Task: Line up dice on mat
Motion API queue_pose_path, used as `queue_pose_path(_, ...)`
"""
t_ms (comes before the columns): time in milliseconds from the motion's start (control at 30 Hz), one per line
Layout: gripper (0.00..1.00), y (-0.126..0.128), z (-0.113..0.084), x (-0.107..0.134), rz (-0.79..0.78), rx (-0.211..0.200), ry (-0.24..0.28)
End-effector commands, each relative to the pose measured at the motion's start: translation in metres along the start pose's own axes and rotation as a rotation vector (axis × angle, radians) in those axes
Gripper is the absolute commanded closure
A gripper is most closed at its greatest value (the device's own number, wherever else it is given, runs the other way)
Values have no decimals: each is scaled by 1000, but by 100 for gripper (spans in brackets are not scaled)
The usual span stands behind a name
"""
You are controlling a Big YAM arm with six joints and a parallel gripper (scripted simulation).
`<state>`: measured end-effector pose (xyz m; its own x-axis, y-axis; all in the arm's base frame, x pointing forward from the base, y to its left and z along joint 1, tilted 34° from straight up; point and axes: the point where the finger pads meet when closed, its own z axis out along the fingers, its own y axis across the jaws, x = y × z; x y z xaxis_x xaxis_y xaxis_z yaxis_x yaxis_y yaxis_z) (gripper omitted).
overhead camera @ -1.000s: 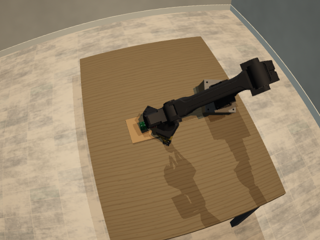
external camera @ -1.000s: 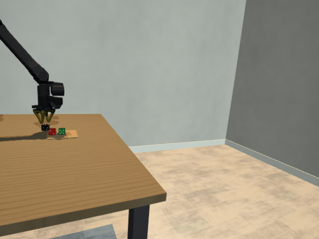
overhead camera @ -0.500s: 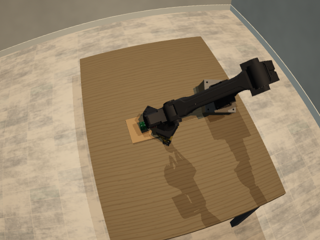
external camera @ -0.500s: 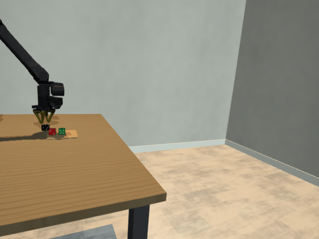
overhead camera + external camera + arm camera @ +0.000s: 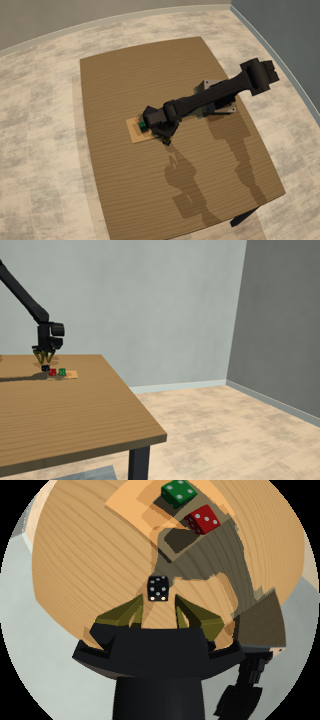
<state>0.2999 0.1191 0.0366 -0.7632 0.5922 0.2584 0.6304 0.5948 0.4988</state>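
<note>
My gripper [image 5: 168, 138] [image 5: 45, 363] [image 5: 159, 598] is partly open, its fingertips just above and beside the black die [image 5: 45, 367] [image 5: 158, 589], with gaps on both sides. That die is off the mat; its top number is unclear to me. The green die [image 5: 142, 125] [image 5: 62, 371] [image 5: 178, 493] sits on the orange mat [image 5: 133, 138] [image 5: 73, 374] [image 5: 122, 504] and seems to show four on top. The red die [image 5: 52, 372] [image 5: 202, 520], almost hidden by the arm in the top view, is on the mat near its base-side edge, showing three.
The robot's base plate [image 5: 206, 87] stands at the right part of the wooden table [image 5: 124, 77] [image 5: 90, 407]. The arm reaches over the mat. The red and green dice stand close together, off to one side of the gripper.
</note>
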Motion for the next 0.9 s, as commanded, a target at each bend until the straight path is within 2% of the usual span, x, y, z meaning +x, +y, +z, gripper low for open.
queue_pose_path(0,55,15,-7,-16,-10,-21,-27)
queue_pose_path(700,55,18,-4,-15,-15,-25,-27)
queue_pose_path(867,55,7,10,-5,-4,-3,-8)
